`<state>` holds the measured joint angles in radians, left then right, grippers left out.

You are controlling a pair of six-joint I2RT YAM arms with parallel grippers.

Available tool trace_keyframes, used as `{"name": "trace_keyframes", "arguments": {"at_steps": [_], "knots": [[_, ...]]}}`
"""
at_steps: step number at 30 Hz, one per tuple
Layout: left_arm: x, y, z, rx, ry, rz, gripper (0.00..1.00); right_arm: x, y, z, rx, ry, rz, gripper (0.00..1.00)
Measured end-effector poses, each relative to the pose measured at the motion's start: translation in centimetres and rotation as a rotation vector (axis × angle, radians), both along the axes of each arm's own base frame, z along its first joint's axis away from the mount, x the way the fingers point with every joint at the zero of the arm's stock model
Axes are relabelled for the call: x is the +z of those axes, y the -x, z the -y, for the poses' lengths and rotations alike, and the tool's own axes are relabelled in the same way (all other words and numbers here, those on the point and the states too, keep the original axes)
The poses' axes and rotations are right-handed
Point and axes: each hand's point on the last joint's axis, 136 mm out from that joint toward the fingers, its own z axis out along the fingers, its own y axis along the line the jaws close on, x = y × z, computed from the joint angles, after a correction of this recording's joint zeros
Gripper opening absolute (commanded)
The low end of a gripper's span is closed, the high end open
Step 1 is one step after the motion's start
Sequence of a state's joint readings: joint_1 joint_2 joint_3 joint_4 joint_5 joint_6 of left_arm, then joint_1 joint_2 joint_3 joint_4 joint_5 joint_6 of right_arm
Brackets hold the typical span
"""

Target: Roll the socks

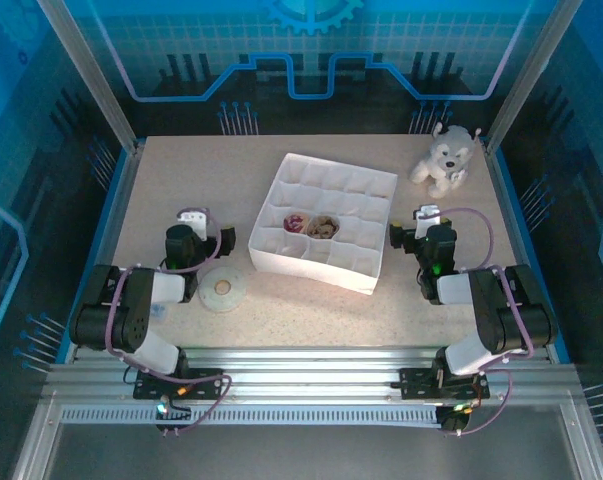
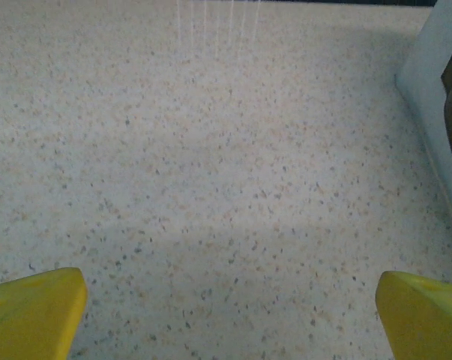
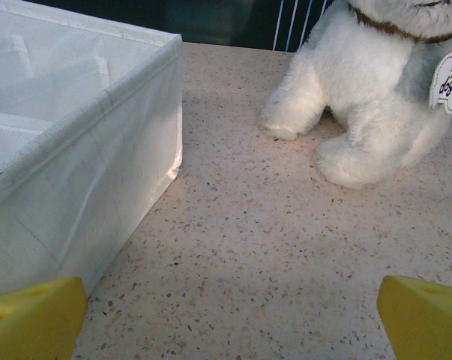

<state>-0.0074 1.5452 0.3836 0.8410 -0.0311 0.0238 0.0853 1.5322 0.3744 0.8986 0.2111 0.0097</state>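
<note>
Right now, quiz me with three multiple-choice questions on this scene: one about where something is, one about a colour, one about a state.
1. On the table, the socks lie: A at the near edge; B in the white divided box; C at the far left corner.
2. The left gripper has fingertips that are: A black; B yellow; C red.
3. The left gripper and right gripper are: A both open and empty; B both shut; C each shut on a sock.
Answers: 1 B, they sit in two neighbouring compartments. 2 B, yellow tips frame the wrist view. 3 A, the tips stand wide apart with nothing between them.
</note>
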Motion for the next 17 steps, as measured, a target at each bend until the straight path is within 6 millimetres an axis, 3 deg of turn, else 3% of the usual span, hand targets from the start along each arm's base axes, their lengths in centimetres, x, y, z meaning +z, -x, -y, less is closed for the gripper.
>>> {"name": "trace_keyframes", "arguments": {"at_steps": [17], "knots": [[0.58, -0.25, -0.23, 0.013, -0.006, 0.026, 0.99, 0.01, 0.01, 0.24, -0.013, 0.005, 0.0, 1.0]]}}
